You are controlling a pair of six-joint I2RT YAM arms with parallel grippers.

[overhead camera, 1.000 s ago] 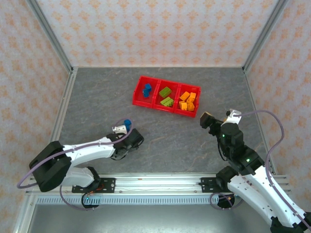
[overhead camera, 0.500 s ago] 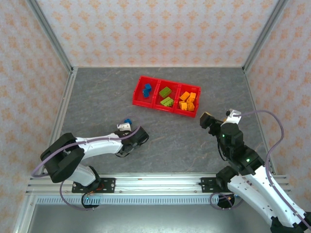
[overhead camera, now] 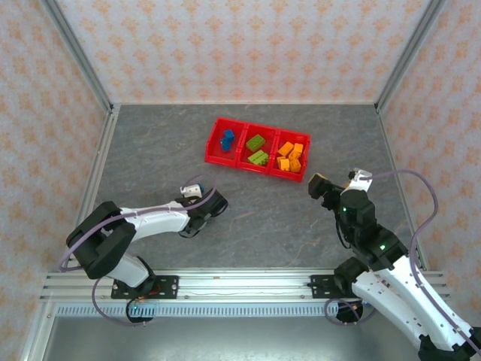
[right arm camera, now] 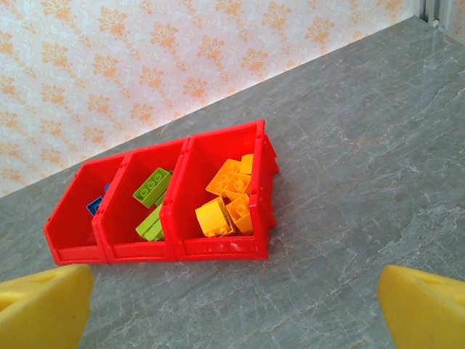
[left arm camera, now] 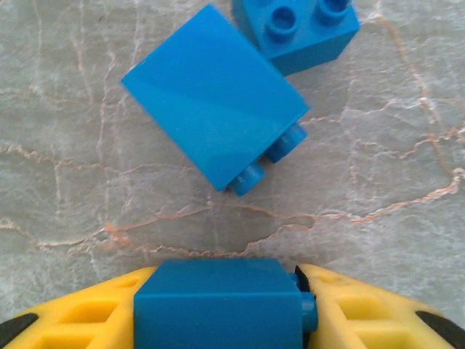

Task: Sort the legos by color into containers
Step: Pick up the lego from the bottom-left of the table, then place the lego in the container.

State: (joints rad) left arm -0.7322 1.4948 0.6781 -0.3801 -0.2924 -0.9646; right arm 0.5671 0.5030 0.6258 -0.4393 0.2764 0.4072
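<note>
In the left wrist view my left gripper (left arm camera: 221,309) is closing on a blue lego (left arm camera: 218,302), its yellow fingers (left arm camera: 363,320) on both sides, low over the table. Just beyond lie two more blue legos: one on its side (left arm camera: 214,94), one studs-up (left arm camera: 298,29). From above, the left gripper (overhead camera: 197,195) sits left of centre. The red containers (overhead camera: 239,165) hold blue legos (overhead camera: 226,138), green legos (overhead camera: 256,149) and orange legos (overhead camera: 291,156) in separate bins. My right gripper (overhead camera: 338,182) hangs open and empty, right of the containers (right arm camera: 218,249).
Grey stone-patterned table with patterned walls and metal frame posts around it. In the right wrist view, the orange bin (right arm camera: 225,200) is nearest, then green (right arm camera: 151,187), then blue (right arm camera: 95,206). Open floor lies between both arms.
The left arm has swung toward the loose blue legos and its jaws are closing on one. The right arm has not moved.
</note>
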